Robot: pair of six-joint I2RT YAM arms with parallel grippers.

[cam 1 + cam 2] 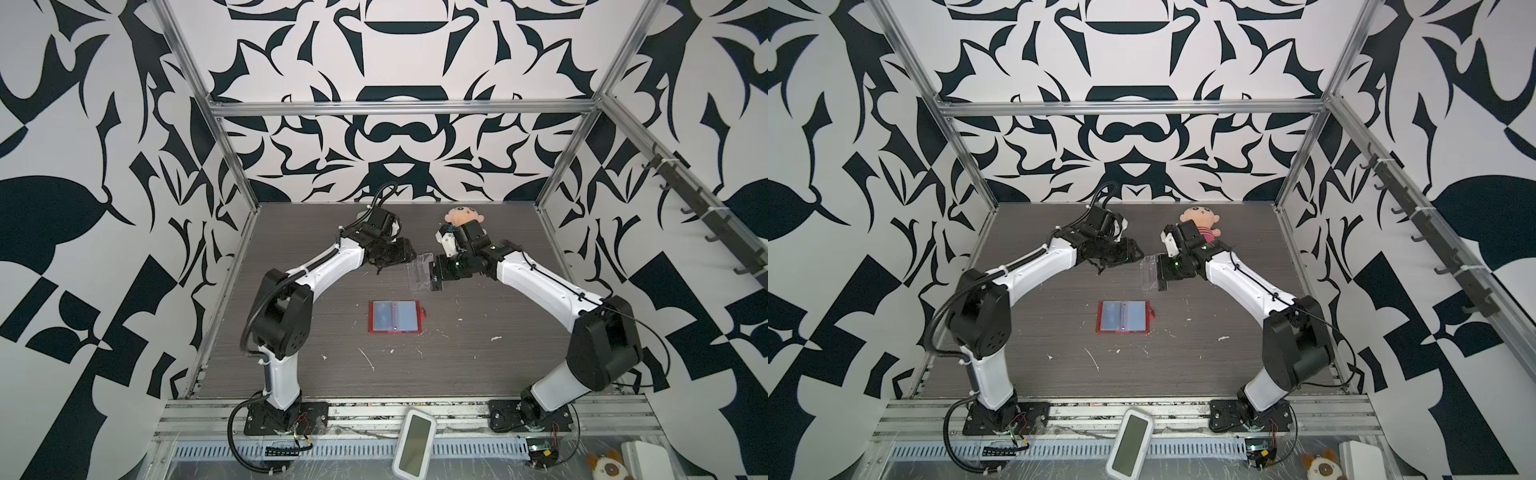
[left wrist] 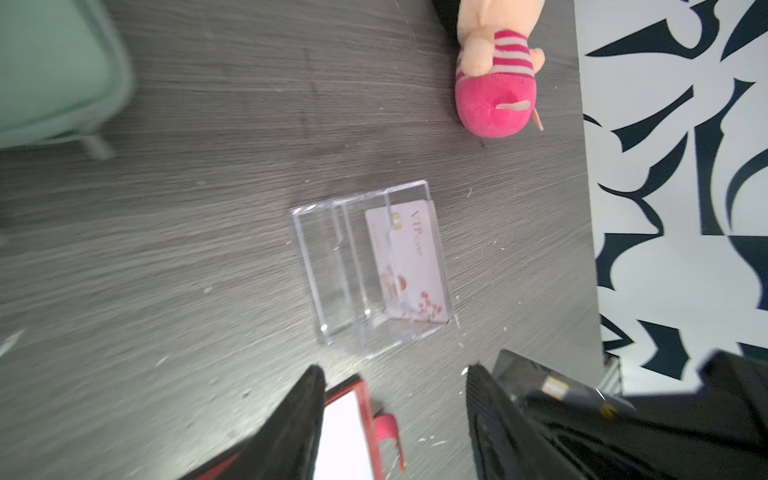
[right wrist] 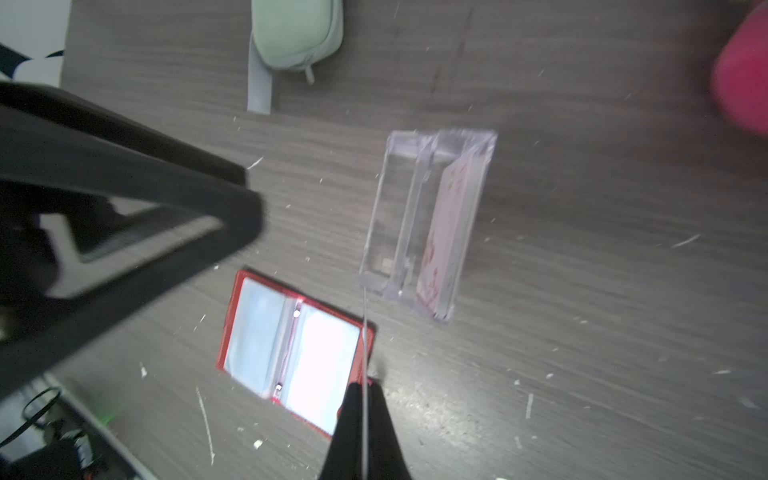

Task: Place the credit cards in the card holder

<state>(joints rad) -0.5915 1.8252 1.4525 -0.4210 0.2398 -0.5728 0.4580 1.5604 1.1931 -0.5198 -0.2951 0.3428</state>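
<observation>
The right gripper [image 3: 365, 392] is gripping the black card [image 2: 532, 378] edge-on, just beside the clear box [image 1: 420, 271]. The left gripper [image 2: 394, 370] is hanging open, with nothing between its fingers. The red card holder [image 1: 394, 316] is lying open on the middle of the tabletop [image 1: 478, 365], apart from both grippers. A pale VIP card [image 2: 409, 262] is standing inside the clear box.

You can read just one thing: "VIP", with a smaller "card" after it, in reddish-gold letters on the pale card [image 2: 409, 257] standing in the clear box [image 2: 324, 266], in the left wrist view. In the right wrist view that print is too blurred to read. Any print on the black card [image 2: 523, 374] is too dark to make out.
</observation>
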